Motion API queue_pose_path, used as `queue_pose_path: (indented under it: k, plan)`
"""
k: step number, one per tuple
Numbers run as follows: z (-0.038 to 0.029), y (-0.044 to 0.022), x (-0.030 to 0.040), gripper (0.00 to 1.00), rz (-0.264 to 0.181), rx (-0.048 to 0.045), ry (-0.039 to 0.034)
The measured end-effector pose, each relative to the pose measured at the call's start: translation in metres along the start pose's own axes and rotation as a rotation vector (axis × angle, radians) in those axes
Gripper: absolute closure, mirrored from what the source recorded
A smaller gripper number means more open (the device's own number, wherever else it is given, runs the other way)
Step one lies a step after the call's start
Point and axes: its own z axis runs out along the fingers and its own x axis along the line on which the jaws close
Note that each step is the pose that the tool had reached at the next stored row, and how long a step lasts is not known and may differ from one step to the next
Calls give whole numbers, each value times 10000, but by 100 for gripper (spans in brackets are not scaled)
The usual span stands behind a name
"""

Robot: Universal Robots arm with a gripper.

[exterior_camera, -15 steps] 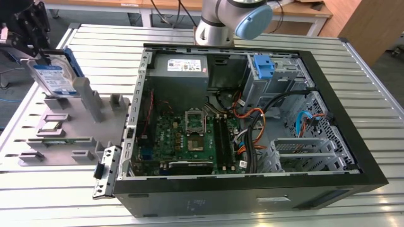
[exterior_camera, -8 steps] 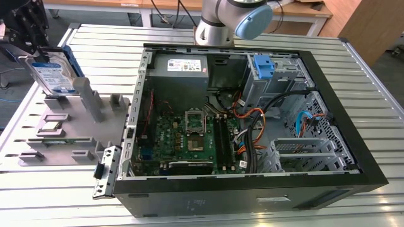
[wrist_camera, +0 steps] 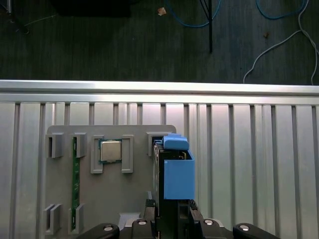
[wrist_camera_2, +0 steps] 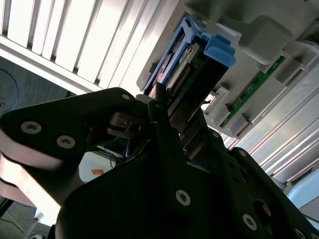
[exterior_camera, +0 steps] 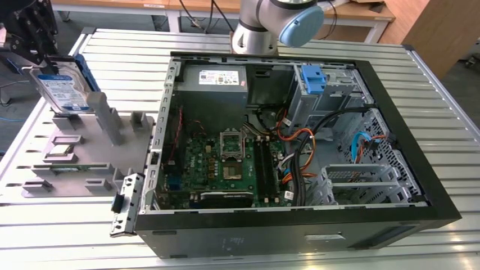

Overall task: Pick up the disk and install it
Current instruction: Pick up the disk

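Above the grey fixture plate (exterior_camera: 75, 163), exterior view: the disk (exterior_camera: 64, 90) is seen upright, held at its upper end by the gripper (exterior_camera: 45, 63) — the open computer case (exterior_camera: 300, 225) lies beside the plate. Second wrist view: fingers (wrist_camera_2: 162, 119) are clamped on the disk. First wrist view — the disk is shown over the plate, near a processor chip (wrist_camera: 109, 151).

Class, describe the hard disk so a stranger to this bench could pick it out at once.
On the exterior view's left, beside the open computer case, lies a grey holder plate. At its far end the disk stands on edge. Unlike the small chip and thin green strip nearby, it is silver, with a white-and-blue label and blue rails.
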Motion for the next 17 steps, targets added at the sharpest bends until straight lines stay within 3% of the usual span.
queue_pose_path:
  k: [6,9,17]
  plan:
    - [-3,0,0,65,0,0,0]
    - [-35,2,-3,65,0,-1,1]
    - [-236,11,-21,65,1,0,0]
